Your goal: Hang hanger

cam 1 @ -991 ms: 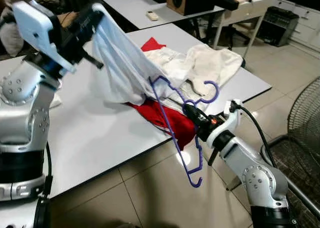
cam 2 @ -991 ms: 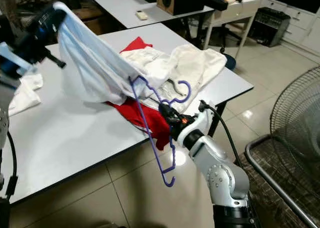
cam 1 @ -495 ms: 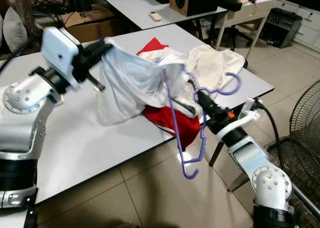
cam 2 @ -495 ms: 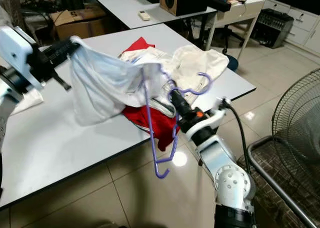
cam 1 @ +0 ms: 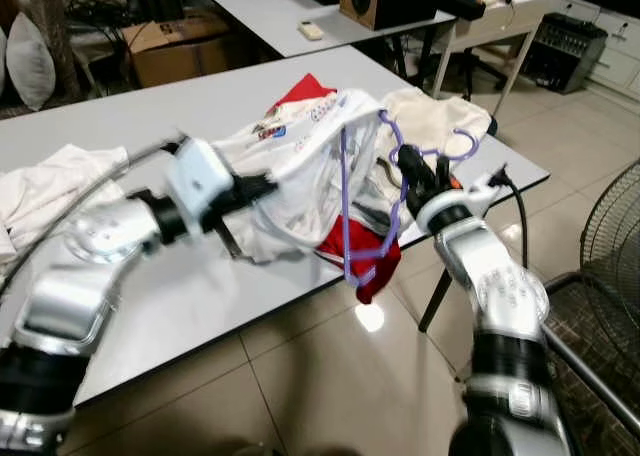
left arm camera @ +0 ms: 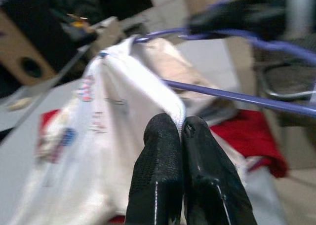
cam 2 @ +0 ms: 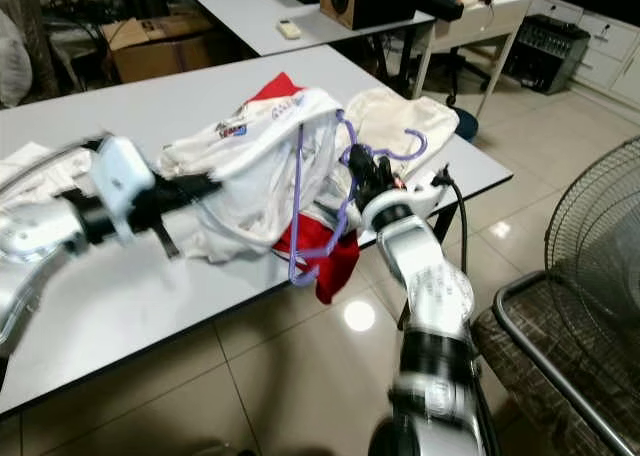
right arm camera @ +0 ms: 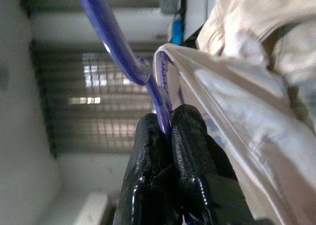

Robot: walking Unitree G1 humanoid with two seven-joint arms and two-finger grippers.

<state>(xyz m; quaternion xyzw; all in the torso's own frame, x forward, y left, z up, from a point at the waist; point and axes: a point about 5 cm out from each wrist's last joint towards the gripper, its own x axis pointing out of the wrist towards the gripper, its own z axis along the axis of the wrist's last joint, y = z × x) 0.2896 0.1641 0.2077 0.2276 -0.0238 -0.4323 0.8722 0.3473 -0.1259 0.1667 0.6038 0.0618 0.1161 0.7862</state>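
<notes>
We are looking down at the grey desk, where a cream garment and a red cloth are lying, the red one mostly hidden under the white shirt. Our left hand is pinching the shirt's edge, fingers closed on it. Our right hand is clamping the purple hanger near its hook; the hanger's upper part is sitting inside the shirt, its lower bar hanging past the desk edge.

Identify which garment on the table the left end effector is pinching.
The white printed shirt, its edge pinched by the left end effector. The red garment lies beneath it, the cream garment behind, and the white cloth far left, all ungripped.
</notes>
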